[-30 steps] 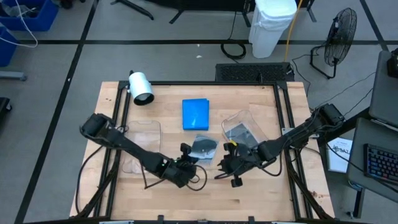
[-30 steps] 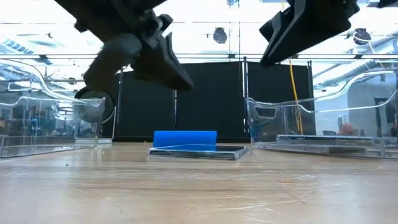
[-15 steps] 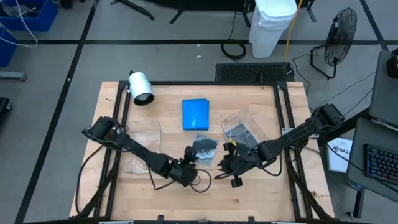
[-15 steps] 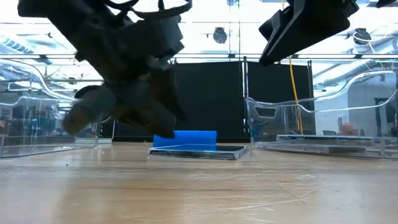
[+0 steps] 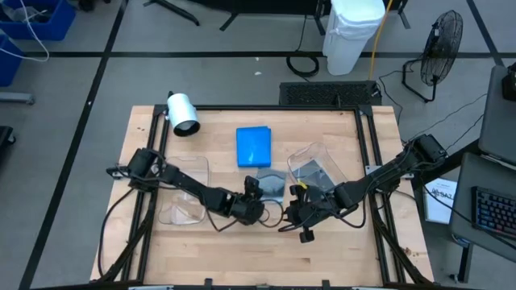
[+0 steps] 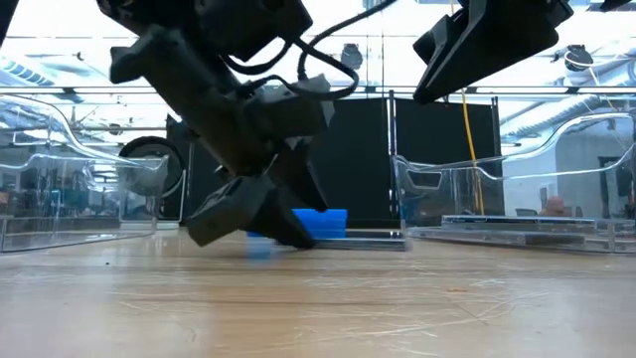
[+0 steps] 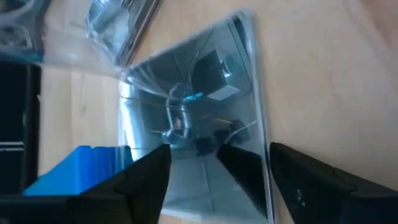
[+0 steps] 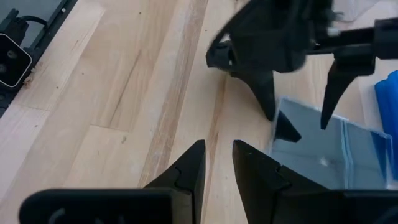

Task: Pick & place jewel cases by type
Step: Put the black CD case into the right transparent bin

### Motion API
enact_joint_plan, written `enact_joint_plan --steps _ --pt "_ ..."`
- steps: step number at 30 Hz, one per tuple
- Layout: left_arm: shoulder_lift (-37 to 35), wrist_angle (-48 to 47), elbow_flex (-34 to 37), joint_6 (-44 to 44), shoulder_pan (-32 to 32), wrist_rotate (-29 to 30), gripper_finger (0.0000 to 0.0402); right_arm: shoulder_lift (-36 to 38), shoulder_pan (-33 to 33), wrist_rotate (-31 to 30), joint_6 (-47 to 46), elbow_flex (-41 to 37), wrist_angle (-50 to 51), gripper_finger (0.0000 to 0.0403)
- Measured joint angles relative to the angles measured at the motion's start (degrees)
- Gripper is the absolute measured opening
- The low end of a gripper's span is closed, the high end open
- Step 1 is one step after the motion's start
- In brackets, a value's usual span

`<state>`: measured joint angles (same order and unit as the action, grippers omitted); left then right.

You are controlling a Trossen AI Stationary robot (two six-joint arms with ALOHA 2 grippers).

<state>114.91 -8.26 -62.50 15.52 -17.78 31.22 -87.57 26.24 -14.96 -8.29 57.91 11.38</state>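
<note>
A grey translucent jewel case (image 5: 272, 185) lies flat on the table's middle. A stack of bright blue jewel cases (image 5: 253, 147) lies flat just beyond it. My left gripper (image 7: 219, 151) slants down at the grey case's (image 7: 199, 106) near edge, open, one finger on each side of that edge in the left wrist view. In the right wrist view one finger (image 8: 267, 93) stands just outside the case (image 8: 323, 152) and the other above it. My right gripper (image 8: 217, 146) hangs above bare wood right of the case, its fingers a narrow gap apart, with nothing between them. My left gripper comes slanting down from the near left at the grey case's near edge (image 8: 280, 121). I cannot tell whether a fingertip touches the case. The case lies flat on the table.
A clear tray (image 5: 184, 193) stands left of the cases. A second clear tray (image 5: 316, 165) stands on the right with a dark case (image 5: 310, 171) in it. A white cylinder (image 5: 183, 113) lies at the far left corner. Bare wood runs along the near edge.
My left gripper has come down and gone toward the table's far side, up to the grey case, tipping more steeply. It has opened from shut. My right arm has kept still.
</note>
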Motion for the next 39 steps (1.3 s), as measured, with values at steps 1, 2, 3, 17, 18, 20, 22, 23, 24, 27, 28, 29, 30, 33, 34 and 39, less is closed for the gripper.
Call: enact_joint_plan --steps 1,2,3,17,18,20,22,23,24,27,28,29,30,33,34,39 --pt "0.00 -0.03 0.02 -0.40 0.40 -0.74 0.0256 0.00 0.00 0.00 0.00 0.00 0.01 0.0073" --pt "0.02 -0.08 0.04 -0.69 0.76 -1.94 0.0241 0.00 0.00 0.01 0.00 0.00 0.01 0.0073" --pt "0.04 -0.18 0.05 -0.71 1.09 -3.47 0.0223 0.00 0.00 0.00 0.00 0.00 0.01 0.0073" --pt "0.50 -0.12 0.11 -5.55 4.08 -14.91 0.0006 0.00 0.00 0.02 -0.01 0.00 0.01 0.0073" --pt "0.50 -0.18 0.11 -5.59 3.73 -14.97 0.0005 0.00 0.00 0.02 0.00 0.00 0.04 0.0073" --pt "0.50 -0.21 0.11 -5.61 2.87 -14.54 0.0004 0.00 0.00 0.03 0.00 0.00 0.02 0.0073" --pt "0.29 -0.19 0.15 -5.65 1.61 -13.80 0.0002 0.00 0.00 0.04 0.00 0.00 0.02 0.0073" --pt "-0.07 -0.33 0.21 -5.69 0.81 -14.00 0.0002 0.00 0.00 0.04 0.00 0.00 0.02 0.0073" --pt "-0.42 -0.46 0.27 -5.73 -0.14 -14.64 0.0001 0.00 0.00 0.04 0.04 0.00 0.02 0.0073" --pt "-1.89 -0.40 0.32 -5.76 -2.85 -14.69 0.0001 0.00 0.00 0.04 0.13 0.00 0.02 0.0073" --pt "-2.50 -0.45 0.39 -5.78 -3.71 -14.33 0.0001 0.00 0.00 0.04 0.13 0.00 0.02 0.0073" --pt "-3.18 -0.84 0.49 -5.77 -4.46 -13.73 0.0001 0.00 0.00 0.04 0.13 0.00 0.02 0.0073" --pt "-3.79 -1.16 0.57 -5.78 -5.18 -12.99 0.0001 0.00 0.00 0.04 0.15 0.00 0.02 0.0073" --pt "-6.59 -2.32 0.74 -6.76 -7.24 -10.11 0.0001 0.00 0.00 0.04 0.17 0.00 0.04 0.0073" --pt "-7.71 -1.93 0.70 -7.03 -7.70 -9.35 0.0001 0.00 0.00 0.04 0.17 0.00 0.02 0.0073" --pt "-13.10 -1.71 0.57 -7.30 -9.48 -3.62 0.0000 0.00 0.00 0.04 0.61 0.00 0.01 0.0073"
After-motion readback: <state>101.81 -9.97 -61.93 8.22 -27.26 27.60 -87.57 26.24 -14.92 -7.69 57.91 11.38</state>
